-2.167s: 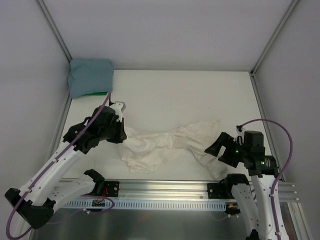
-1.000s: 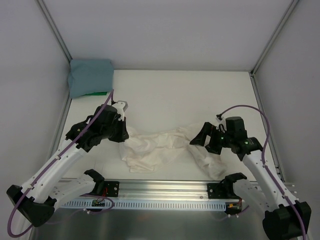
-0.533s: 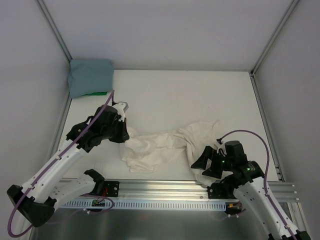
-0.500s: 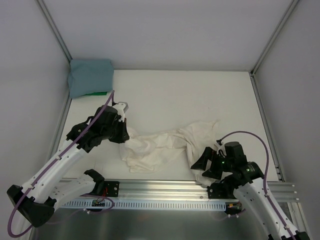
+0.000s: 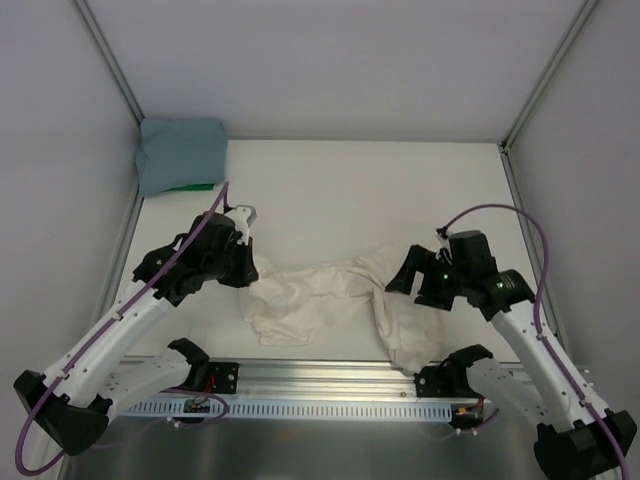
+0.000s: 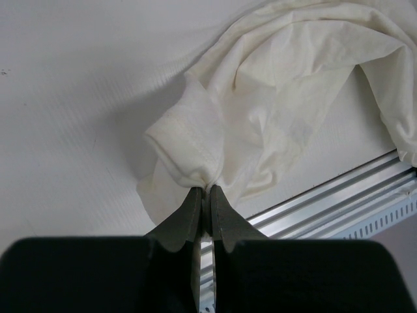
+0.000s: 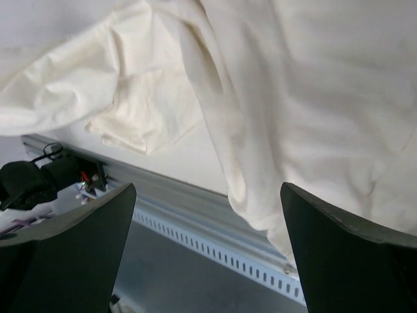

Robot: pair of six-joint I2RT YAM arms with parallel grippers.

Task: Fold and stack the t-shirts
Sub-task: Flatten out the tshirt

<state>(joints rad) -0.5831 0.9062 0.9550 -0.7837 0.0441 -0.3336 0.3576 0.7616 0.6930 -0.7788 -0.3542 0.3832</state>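
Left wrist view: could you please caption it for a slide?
Left gripper pinching a bunched edge of the cream t-shirt.

cream tee (image 5: 310,290): soft matt cloth, crumpled, with a stitched hem
teal tee (image 5: 180,155): matt cloth, lying smoother
table (image 5: 400,190): white matt sheet, faintly grained
rail (image 5: 330,372): bare metal along the table's near edge, slotted, dull sheen
left gripper (image 6: 203,190): smooth black matt plastic
right gripper (image 7: 207,195): dark matt plastic, smooth
arms (image 5: 110,335): white plastic shells with a slight gloss, black joints
cables (image 5: 500,210): smooth purple sheath
walls (image 5: 350,60): pale matt panels, metal corner posts
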